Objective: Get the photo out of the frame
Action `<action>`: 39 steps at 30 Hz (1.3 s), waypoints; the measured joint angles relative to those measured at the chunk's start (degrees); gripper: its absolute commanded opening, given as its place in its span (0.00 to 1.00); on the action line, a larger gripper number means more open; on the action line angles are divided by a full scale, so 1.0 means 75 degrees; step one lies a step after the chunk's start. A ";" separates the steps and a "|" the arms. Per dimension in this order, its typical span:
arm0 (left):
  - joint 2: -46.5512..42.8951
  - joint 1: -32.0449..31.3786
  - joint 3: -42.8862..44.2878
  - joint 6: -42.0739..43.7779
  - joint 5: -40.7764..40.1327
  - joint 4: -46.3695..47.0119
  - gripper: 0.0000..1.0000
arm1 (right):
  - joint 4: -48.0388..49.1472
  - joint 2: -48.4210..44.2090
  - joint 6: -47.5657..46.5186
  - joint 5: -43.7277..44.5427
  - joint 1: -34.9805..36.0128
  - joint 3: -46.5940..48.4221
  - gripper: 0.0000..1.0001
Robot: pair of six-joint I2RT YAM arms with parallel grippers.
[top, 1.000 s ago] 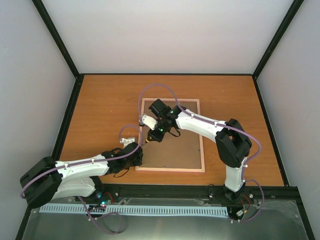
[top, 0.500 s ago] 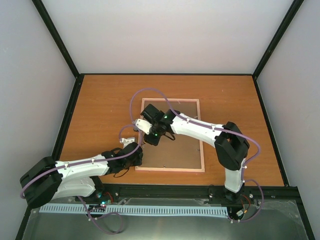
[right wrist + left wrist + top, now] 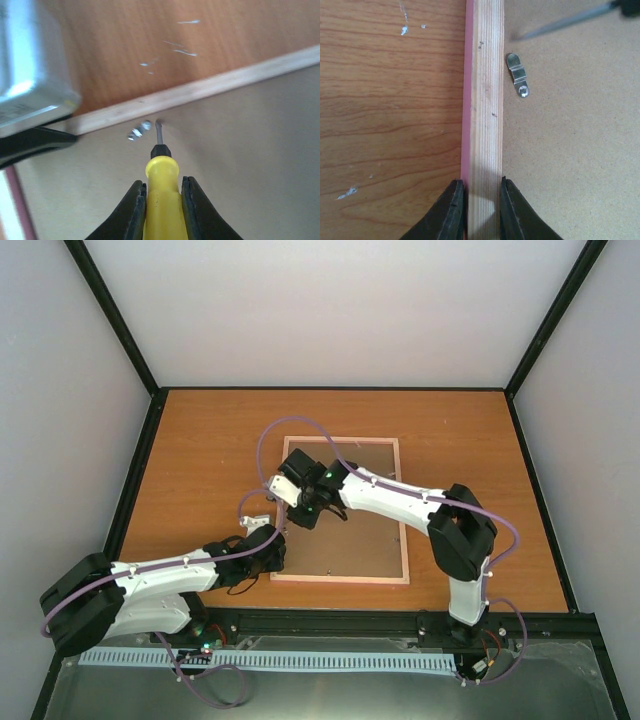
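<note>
The pink frame [image 3: 404, 540] lies face down on the table, its brown backing board [image 3: 355, 540] up. The photo is hidden. My left gripper [image 3: 277, 540] is shut on the frame's left rail [image 3: 487, 100], one finger on each side [image 3: 481, 210]. My right gripper [image 3: 303, 512] is shut on a yellow-handled screwdriver [image 3: 162, 180]. Its metal tip rests on the backing board just beside a small metal retaining clip [image 3: 139, 130], close to the left rail [image 3: 200, 90]. The clip [image 3: 518, 75] and the screwdriver shaft [image 3: 560, 22] also show in the left wrist view.
The orange wooden table [image 3: 200, 460] is ringed by a black border and grey walls. The left gripper's body [image 3: 30, 100] sits close to the screwdriver tip. Purple cables [image 3: 300, 430] loop above both arms.
My right gripper has turned a little with the screwdriver, but has barely moved from its place. My left gripper has not moved.
</note>
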 measured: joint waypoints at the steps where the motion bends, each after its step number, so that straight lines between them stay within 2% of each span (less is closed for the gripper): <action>1: 0.0000 0.0000 0.0000 0.0000 0.0000 0.0000 0.01 | 0.0017 -0.0029 -0.0012 0.0213 0.0009 -0.0009 0.03; 5: 0.0000 0.0000 0.0000 0.0000 -0.0003 0.0000 0.01 | -0.0029 -0.0242 -0.0087 0.0930 -0.0012 -0.0117 0.03; 10: -0.0020 0.0000 0.0000 0.0000 -0.0003 -0.0012 0.01 | -0.0125 -0.0624 -0.0187 0.0787 -0.0038 -0.0122 0.03; 11: -0.0032 0.0000 0.0000 0.0000 0.0000 -0.0029 0.05 | -0.0143 -0.0705 -0.0224 0.0720 -0.0038 -0.0122 0.03; 12: -0.0064 0.0000 0.0000 0.0000 -0.0003 -0.0067 0.16 | -0.0143 -0.0807 -0.0265 0.0644 -0.0038 -0.0131 0.03; 13: -0.0117 0.0000 0.0000 0.0000 -0.0003 -0.0125 0.31 | -0.0125 -0.0918 -0.0312 0.0592 -0.0047 -0.0163 0.03; 15: -0.0259 0.0000 0.0003 0.0023 -0.0003 -0.0297 0.48 | -0.0026 -0.1233 -0.0408 0.0469 -0.0082 -0.0379 0.03; 20: -0.0892 0.0006 0.0443 0.0029 -0.0140 -0.0673 0.58 | 0.0029 -0.1842 -0.0551 0.0131 -0.0498 -0.0801 0.03; 24: -0.0968 0.0221 0.1032 0.0291 -0.0224 -0.0755 0.61 | 0.0029 -0.2154 -0.0621 -0.0201 -0.1107 -0.0915 0.03; 28: -0.0487 0.1227 0.1545 0.0819 -0.0012 -0.0743 0.61 | 0.0000 -0.2468 -0.0647 -0.0449 -0.1612 -0.0915 0.03; 33: 0.0493 0.2672 0.2025 0.1708 0.0711 -0.0565 0.57 | -0.0160 -0.2699 -0.0688 -0.0653 -0.1961 -0.0833 0.03; 39: 0.1918 0.3456 0.2836 0.2664 0.1629 -0.0195 0.54 | -0.0361 -0.2634 -0.0694 -0.0906 -0.2404 -0.0565 0.03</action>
